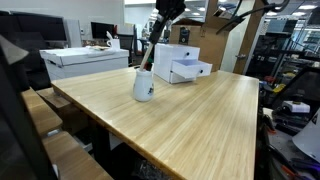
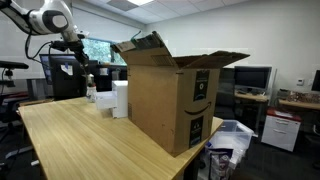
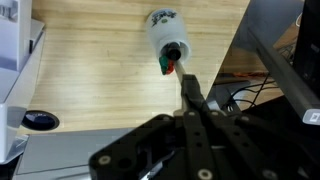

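Running this one from my desk right now. The end effector [image 1: 166,18] is hanging up high over the far end of the surface [image 1: 205,120], and as far as I can make out it's pinching narrow on a long pale stick [image 1: 153,48] that's slanting down into a white cup [image 1: 143,85]. In the wrist view something beside the stick is showing red and green right at the cup's mouth [image 3: 171,62]. I can't tell how deep the stick's sitting.

The cup is sitting on the surface between a big white box [image 1: 85,62] and a small white drawer unit [image 1: 186,65], closer to the drawers. In an exterior view there's also a large open cardboard box [image 2: 170,100] taking up the near end.

What I'm worrying about:
- That stick is acting like a long lever. Any sideways drift up top is probably going to push on the rim, and a light cup like that could be tipping over or skating toward the drawers.
- The stick is slanted, so I'm guessing a straight lift risks dragging the tip against the inner wall and hooking the cup along.
- A thin stick in a narrow pinch could be twisting or slipping if the tip snags.
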You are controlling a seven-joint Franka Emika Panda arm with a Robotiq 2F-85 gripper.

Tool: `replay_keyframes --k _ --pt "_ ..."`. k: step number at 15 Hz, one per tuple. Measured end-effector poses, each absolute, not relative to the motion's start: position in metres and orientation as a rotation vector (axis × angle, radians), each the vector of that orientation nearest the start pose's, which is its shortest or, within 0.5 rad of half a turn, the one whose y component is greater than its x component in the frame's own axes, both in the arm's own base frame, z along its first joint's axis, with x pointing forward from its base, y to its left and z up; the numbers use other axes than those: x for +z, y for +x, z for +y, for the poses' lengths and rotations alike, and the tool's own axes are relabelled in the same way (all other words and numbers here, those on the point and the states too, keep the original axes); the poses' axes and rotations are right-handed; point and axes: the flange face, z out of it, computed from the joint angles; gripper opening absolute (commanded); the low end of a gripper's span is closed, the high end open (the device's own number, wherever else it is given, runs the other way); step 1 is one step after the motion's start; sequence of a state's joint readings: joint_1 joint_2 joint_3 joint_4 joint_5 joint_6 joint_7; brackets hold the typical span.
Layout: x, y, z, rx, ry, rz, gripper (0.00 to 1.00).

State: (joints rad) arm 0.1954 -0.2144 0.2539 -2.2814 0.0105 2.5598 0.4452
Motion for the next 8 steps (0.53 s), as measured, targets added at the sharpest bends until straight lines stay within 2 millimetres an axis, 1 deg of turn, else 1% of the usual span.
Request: replay_keyframes --k 4,8 --pt "0.512 0.467 0.22 -0.739 -2.883 0.015 0.03" --pt "0.525 0.466 0.213 -0.782 -2.876 0.028 0.03"
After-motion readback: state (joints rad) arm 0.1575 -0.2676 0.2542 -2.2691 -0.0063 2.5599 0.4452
